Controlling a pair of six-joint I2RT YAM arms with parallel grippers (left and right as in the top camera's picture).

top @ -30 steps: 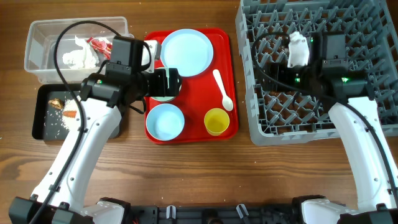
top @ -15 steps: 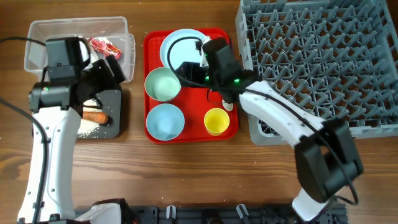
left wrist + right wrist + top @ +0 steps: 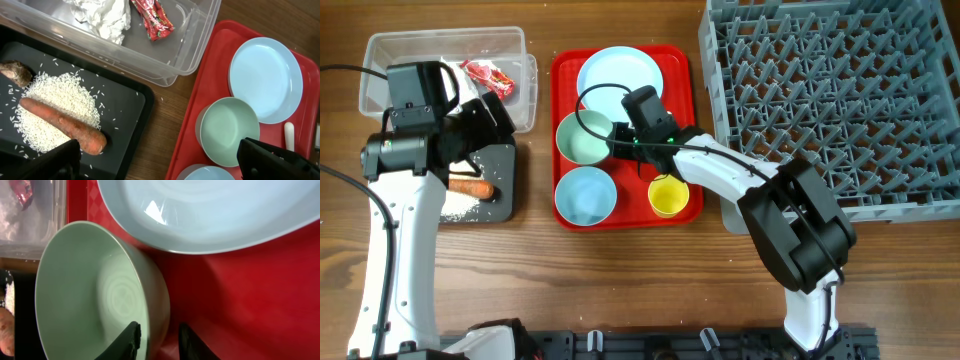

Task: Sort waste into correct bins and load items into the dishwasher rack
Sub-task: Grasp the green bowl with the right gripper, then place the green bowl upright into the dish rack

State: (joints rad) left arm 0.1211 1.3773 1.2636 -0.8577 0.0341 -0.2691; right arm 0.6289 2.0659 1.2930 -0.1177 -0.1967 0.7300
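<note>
Bowl: the pale green bowl (image 3: 100, 295) is sitting on the red tray (image 3: 632, 208), just beside the blue plate (image 3: 619, 74); its wall is looking thin, glossy and steeply curved
Right pincer: the right pincer (image 3: 159, 330) is standing with its fingers apart astride the bowl's rim, one inside and one outside; a sliver of red is showing beside the outer finger, so nothing is being squeezed yet
Slip risk: the slick rim is giving two narrow fingers little to bite on; a shallow pinch is likely letting the bowl swing or drop on the way to the rack (image 3: 840, 100)
Knock risk: the plate's edge is lying close by, with the blue bowl (image 3: 585, 194) and yellow cup (image 3: 667, 194) near; a tilted lift is risking a clatter against them
Left pincer: the left pincer (image 3: 159, 150) is hanging wide apart over the black tray (image 3: 510, 170), holding nothing
Waste: the smooth, tapered carrot (image 3: 62, 125) is lying on loose, grainy rice (image 3: 70, 97) beside a lumpy brown scrap (image 3: 16, 72); the crinkled wrapper (image 3: 152, 20) and soft tissue (image 3: 107, 17) are resting in the clear tub (image 3: 440, 38)
Rack: stiff grey pegs are forming a lattice; no dish is showing in it
</note>
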